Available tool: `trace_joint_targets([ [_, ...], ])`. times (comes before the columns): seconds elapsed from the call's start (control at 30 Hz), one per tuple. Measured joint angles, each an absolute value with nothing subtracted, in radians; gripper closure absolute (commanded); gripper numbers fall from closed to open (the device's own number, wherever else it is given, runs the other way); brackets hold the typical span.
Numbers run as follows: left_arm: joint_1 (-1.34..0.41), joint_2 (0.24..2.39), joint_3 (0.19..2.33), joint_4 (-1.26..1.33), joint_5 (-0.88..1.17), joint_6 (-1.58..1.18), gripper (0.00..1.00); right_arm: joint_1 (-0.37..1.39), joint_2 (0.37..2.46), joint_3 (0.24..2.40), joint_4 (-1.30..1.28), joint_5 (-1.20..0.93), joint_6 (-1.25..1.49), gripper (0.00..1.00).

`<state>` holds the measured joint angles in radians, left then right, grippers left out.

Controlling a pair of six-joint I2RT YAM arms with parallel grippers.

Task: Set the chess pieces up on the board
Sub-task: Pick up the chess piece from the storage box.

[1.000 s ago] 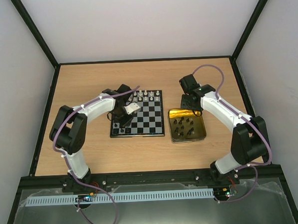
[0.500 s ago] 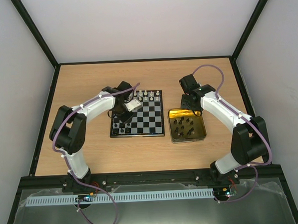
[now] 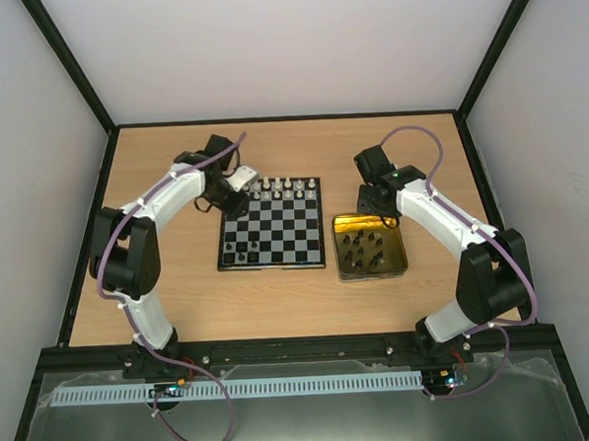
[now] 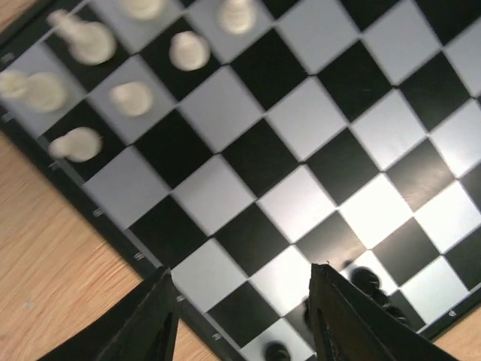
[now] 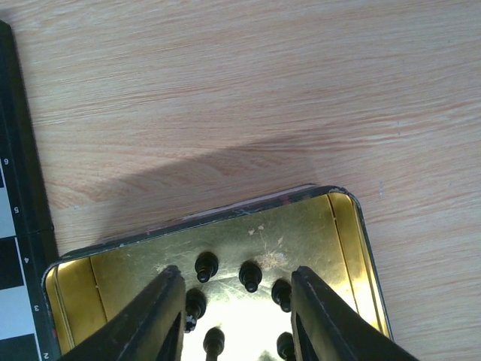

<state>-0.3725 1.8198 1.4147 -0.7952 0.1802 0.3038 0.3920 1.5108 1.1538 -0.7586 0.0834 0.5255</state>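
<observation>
Right wrist view: my right gripper gapes empty over the tin, lower frame — centre on one black pawn before closing; left gripper, also open, above the board.

Left arm folded at the elbow, reaching forward and inward, left gripper angled downward, fingers parted with nothing between them, right arm arched forward, right gripper pointing down, its fingers likewise parted, nothing held.
</observation>
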Motion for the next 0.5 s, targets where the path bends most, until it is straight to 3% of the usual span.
trace_joint_targets([
  [0.2,-0.253,1.794,1.404,-0.793,0.191,0.287,0.46,0.392,1.511,1.145,-0.759,0.064,0.527,0.68],
  [0.5,-0.158,1.634,1.219,-0.767,0.21,0.257,0.46,0.392,1.542,1.101,-0.751,0.004,0.527,0.68],
])
